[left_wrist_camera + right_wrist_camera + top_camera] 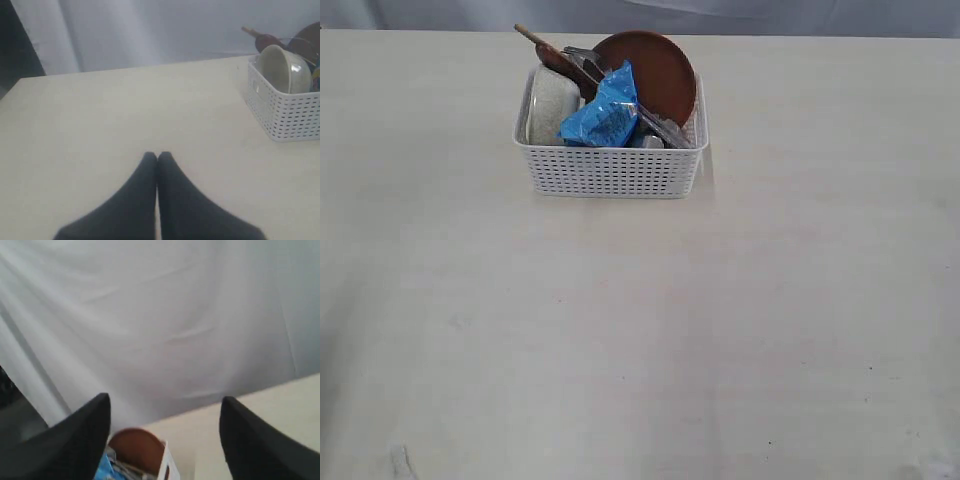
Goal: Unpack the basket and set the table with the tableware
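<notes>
Much of what sits in the basket (610,170) is hard to sort out. A crumpled blue bag (605,115) lies on top in the middle and covers the pieces beneath it. Steel cutlery (662,128) shows only in parts, above the bag and again along its right edge, and whether that is a knife, a fork or both cannot be told. A small grey shape under the bag near the front wall is too hidden to name.

The basket stands on the table (640,330) near the far edge, a little left of the middle in the exterior view. Inside, a pale bowl (550,105) lies tipped on its side against the left wall. A brown plate (660,70) leans upright at the back right, rising above the rim. A reddish-brown spoon (558,58) pokes up at the back left, and a thin wooden stick (527,35) juts out beyond it; whether the stick belongs to the spoon cannot be told.

Neither arm appears in the exterior view. The left gripper (157,156) has its dark fingers pressed together tip to tip with nothing between them, over bare table. The basket is well apart from it and cut off by the frame edge. The right gripper (165,400) is spread wide and empty, its fingers blurred. Between them sit the plate and a corner of the basket, cut off at the frame edge, with a pale curtain (175,315) behind.
</notes>
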